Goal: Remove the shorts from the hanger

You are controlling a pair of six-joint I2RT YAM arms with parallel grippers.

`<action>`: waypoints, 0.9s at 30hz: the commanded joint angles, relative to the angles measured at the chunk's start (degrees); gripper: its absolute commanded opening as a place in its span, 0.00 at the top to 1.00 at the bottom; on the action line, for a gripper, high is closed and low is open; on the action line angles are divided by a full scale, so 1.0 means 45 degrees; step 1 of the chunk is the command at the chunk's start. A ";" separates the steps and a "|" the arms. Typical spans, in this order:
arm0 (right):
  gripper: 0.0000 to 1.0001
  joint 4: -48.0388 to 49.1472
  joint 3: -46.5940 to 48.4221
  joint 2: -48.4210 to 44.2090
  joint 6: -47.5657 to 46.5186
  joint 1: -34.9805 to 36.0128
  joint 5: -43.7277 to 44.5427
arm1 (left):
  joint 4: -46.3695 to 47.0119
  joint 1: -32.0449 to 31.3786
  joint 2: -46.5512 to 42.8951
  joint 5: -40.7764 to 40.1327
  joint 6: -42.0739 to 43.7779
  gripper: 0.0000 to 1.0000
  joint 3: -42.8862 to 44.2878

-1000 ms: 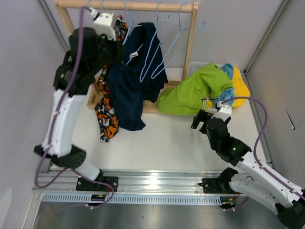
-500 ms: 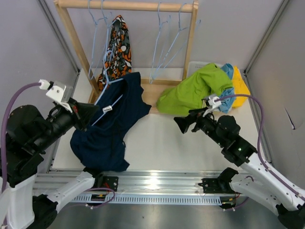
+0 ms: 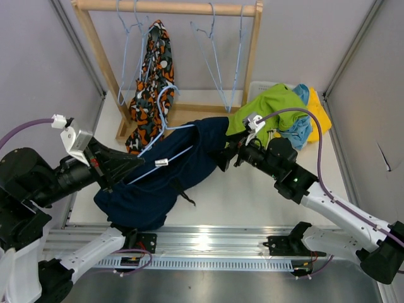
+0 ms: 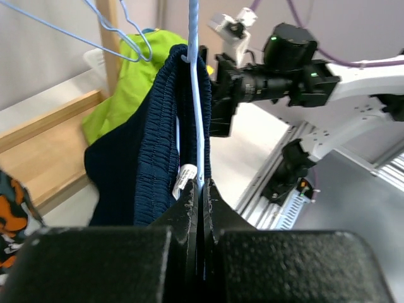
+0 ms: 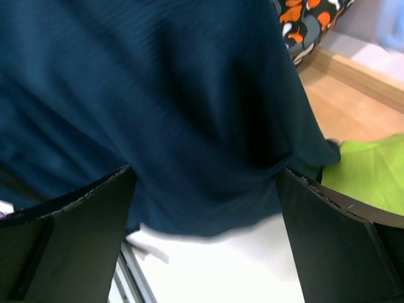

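White table (image 3: 252,196) between grey walls. A wooden rack (image 3: 165,7) stands at the far side.

Rack: patterned shorts (image 3: 151,76) in orange, black and white hang from a hanger on the rail, left of centre. Empty wire hangers (image 3: 216,71) hang to their right, and more to their left.

Right of the rack is a heap on the table. The lime green shorts (image 3: 271,104) lie on top and nearest the rack. The light blue shorts (image 3: 302,129) and yellow shorts (image 3: 320,113) lie behind them, toward the right wall.

Navy shorts (image 3: 170,180): off the rail and stretched across the middle of the table between the two arms. They are draped over a light-blue hanger (image 3: 180,154). In the left wrist view the ribbed waistband (image 4: 158,126) is folded over the hanger's wire. A small white tag (image 3: 161,163) shows on the hanger's lower bar.

Left gripper (image 3: 139,164): fingers pinched tight on the hanger wire, nothing else between them. The wrist view shows the wire rising straight up from the closed tips.

Right gripper (image 3: 222,154): at the right end of the navy shorts, next to the green pair. Jaws are spread to full width. In its own view the dark fabric fills the space ahead of the two fingers (image 5: 69,233) and nothing is clamped. Cannot tell whether the tips touch the cloth.
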 commanded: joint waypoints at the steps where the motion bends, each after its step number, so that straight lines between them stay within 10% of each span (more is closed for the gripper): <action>1: 0.01 0.1647 0.0564 0.0230 -0.0330 0.0061 0.0260 | 0.1682 -0.0116 -0.0340 0.1139 -0.0570 1.00 0.0265; 6: 0.10 0.2722 0.0622 0.1068 -0.0486 0.0081 0.0263 | 0.1819 -0.0272 -0.0653 0.1492 -0.0688 1.00 -0.0125; 7: 0.37 0.2802 0.0661 0.1206 -0.0545 0.0081 0.0048 | 0.1780 -0.0311 -0.0692 0.1453 -0.0668 1.00 -0.0165; 8: 0.97 0.2919 0.0758 0.1304 -0.0545 0.0081 -0.0070 | 0.1721 -0.0388 -0.0712 0.1221 -0.0591 1.00 -0.0184; 17: 1.00 0.2824 0.0661 0.0428 -0.0722 -0.1165 0.0691 | 0.0862 -0.1013 -0.0751 -0.0148 -0.0180 1.00 -0.0399; 27: 1.00 0.2549 0.0193 -0.0961 0.1718 -0.8743 -0.2257 | 0.0198 -0.1541 -0.0575 -0.1360 0.0113 1.00 -0.0576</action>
